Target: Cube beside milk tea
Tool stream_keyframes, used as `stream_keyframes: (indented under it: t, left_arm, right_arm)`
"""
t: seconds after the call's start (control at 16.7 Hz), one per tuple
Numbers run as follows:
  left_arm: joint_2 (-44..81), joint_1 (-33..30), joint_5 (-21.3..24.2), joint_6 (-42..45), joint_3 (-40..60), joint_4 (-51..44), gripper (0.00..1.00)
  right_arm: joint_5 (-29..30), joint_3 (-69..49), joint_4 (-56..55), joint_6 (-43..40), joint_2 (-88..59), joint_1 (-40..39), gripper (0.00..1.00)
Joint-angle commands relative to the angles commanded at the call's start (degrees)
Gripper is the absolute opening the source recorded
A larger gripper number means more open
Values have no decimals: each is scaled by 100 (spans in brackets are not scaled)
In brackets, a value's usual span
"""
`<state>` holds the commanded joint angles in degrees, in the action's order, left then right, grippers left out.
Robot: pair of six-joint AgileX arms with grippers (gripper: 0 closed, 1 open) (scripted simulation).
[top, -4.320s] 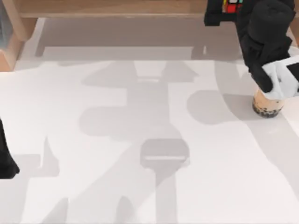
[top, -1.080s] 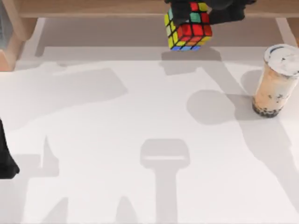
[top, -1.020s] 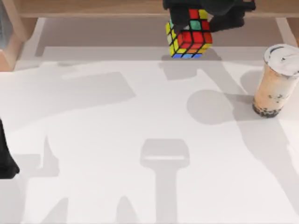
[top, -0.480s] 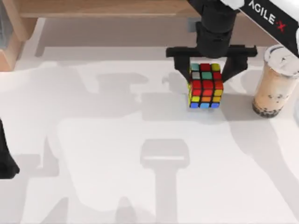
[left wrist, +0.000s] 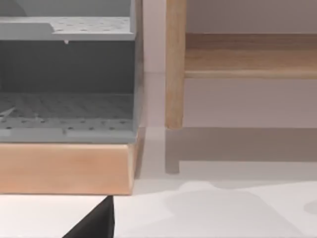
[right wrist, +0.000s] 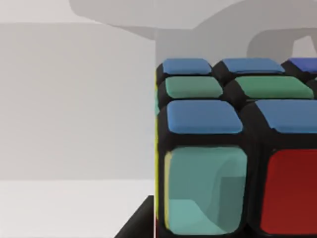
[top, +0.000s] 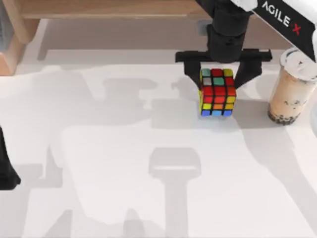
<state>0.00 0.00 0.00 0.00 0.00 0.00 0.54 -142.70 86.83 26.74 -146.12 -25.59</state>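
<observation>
Jaws of the right gripper [top: 217,79] are standing spread, fingers flanking the black-edged, multicolour-stickered puzzle cube [top: 217,92], gripping it. Cube is held square and upright just above the white table [top: 99,148], near the tall clear beige milk tea cup [top: 290,89], apart. Left arm [top: 7,168] is idling at the table's left edge.

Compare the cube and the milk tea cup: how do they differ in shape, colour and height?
The cube is a box with black edges and many coloured stickers; the milk tea is a round clear cup of beige drink with a white lid. The cube is shorter than the milk tea. The right gripper straddles the cube, while the milk tea stands free. Only the milk tea sits on the white table; the cube is held just above the table, apart, at the cup's left.
</observation>
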Motion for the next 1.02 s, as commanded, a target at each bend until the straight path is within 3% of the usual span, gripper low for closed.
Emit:
stream_keyframes:
  t: [1.02]
  left_arm:
    - [0, 0, 0, 0, 0, 0, 100]
  right_arm:
    - [-16, 497, -589, 16, 338, -68, 0]
